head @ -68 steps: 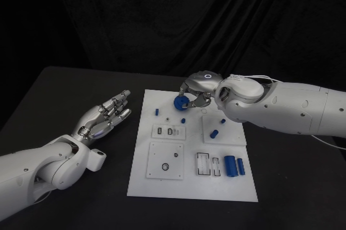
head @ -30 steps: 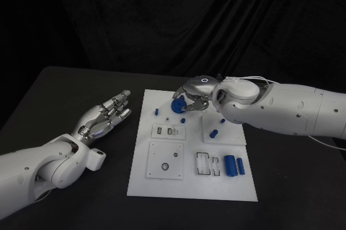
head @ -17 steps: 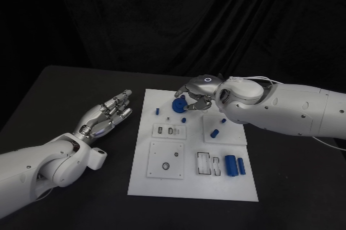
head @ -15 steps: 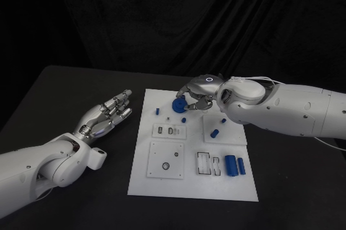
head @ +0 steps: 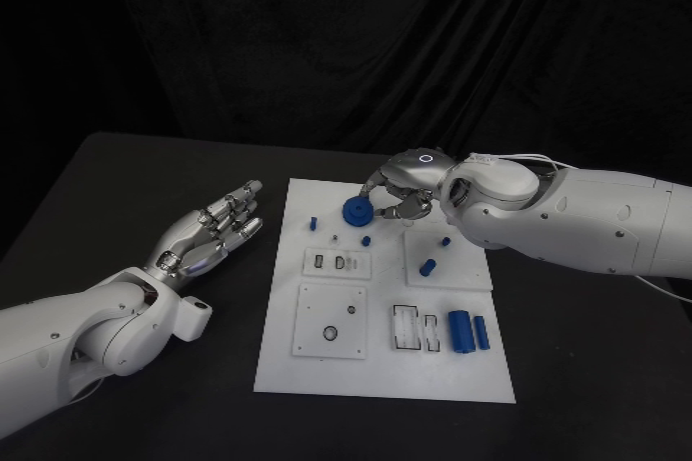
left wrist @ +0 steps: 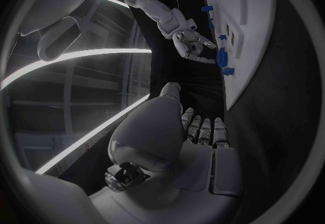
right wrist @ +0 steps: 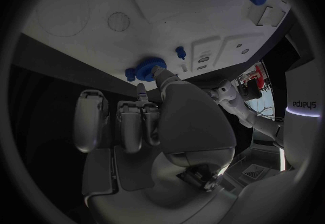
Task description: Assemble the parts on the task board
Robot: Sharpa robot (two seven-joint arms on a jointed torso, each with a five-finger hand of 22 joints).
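Blue round part [head: 355, 210], disc-like, sits at the far edge of the white task board [head: 382, 376], let go by the right hand [head: 400, 193], whose fingertips are still beside it; the right wrist view shows the same blue round part [right wrist: 149, 67] at the tips of the fingers [right wrist: 144, 96] with a small blue peg [right wrist: 181, 52] close by on the board. Compared with about two seconds ago the right hand has moved a little sideways, and the disc is in about the same spot, near or on the surface; whether it actually touches the board I cannot tell. Judgement: the hand has let go of the disc; whether it is seated I cannot tell. Other parts unchanged: small blue peg [head: 315, 222] near the board's left edge, another peg [head: 366, 241] mid-board, two blue pieces [head: 427, 269] on the right insert, a thick blue cylinder [head: 460, 332] and a thinner one [head: 482, 333] lying side by side near the front right, beside white slotted holders [head: 415, 329]. Left hand [head: 212, 236] hangs over the black counter [head: 87, 211] left of the board, palm facing inward, fingers spread, holding nothing, same place as before. Left wrist view shows the right hand [left wrist: 193, 45] at the board edge with the blue disc. Risk: disc tilting if released off its seat.
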